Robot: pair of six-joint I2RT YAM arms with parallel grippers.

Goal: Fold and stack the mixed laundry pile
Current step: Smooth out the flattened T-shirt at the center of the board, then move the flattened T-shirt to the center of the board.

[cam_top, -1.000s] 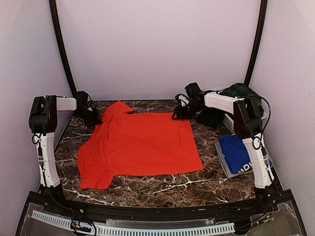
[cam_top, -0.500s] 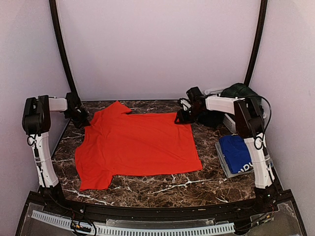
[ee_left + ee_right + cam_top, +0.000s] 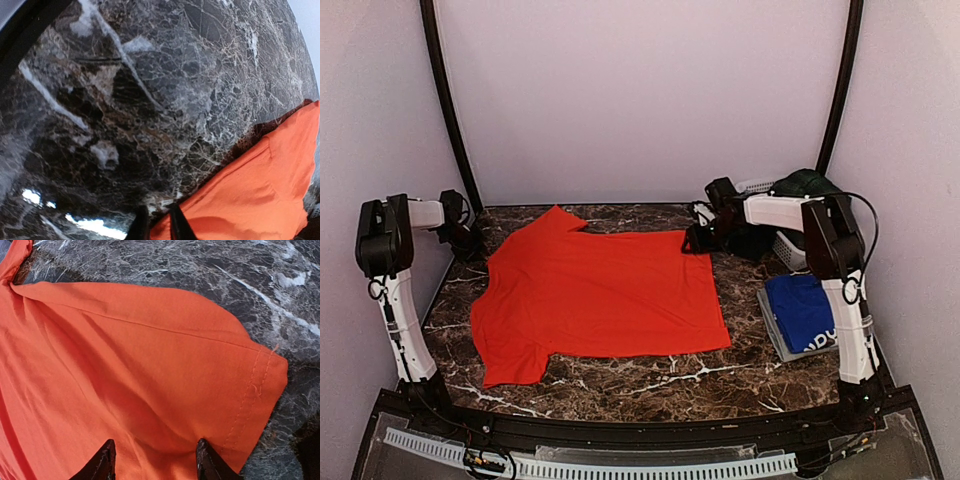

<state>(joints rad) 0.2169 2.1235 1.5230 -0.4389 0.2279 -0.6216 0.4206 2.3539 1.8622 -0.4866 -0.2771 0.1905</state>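
The bright red-orange T-shirt (image 3: 605,295) lies spread flat on the marble table. My left gripper (image 3: 470,240) is at the collar end of the shirt's far shoulder. In the left wrist view the gripper (image 3: 157,227) has its jaws almost together, with a fold of the orange fabric (image 3: 260,195) between them. My right gripper (image 3: 697,241) is over the shirt's far right corner. In the right wrist view the gripper (image 3: 155,462) is open, its jaws wide apart and their tips resting on the shirt (image 3: 125,365) near the hem.
A folded royal blue T-shirt (image 3: 798,305) lies on the flat grey tray (image 3: 772,325) at the right. Behind it the white basket (image 3: 782,248) holds the dark green tartan skirt (image 3: 807,184) and a black garment (image 3: 750,240). Walls close in on both sides.
My left gripper has moved left towards the wall, drawing the shirt's left side outward and flatter. My right gripper has shifted slightly right along the far corner.
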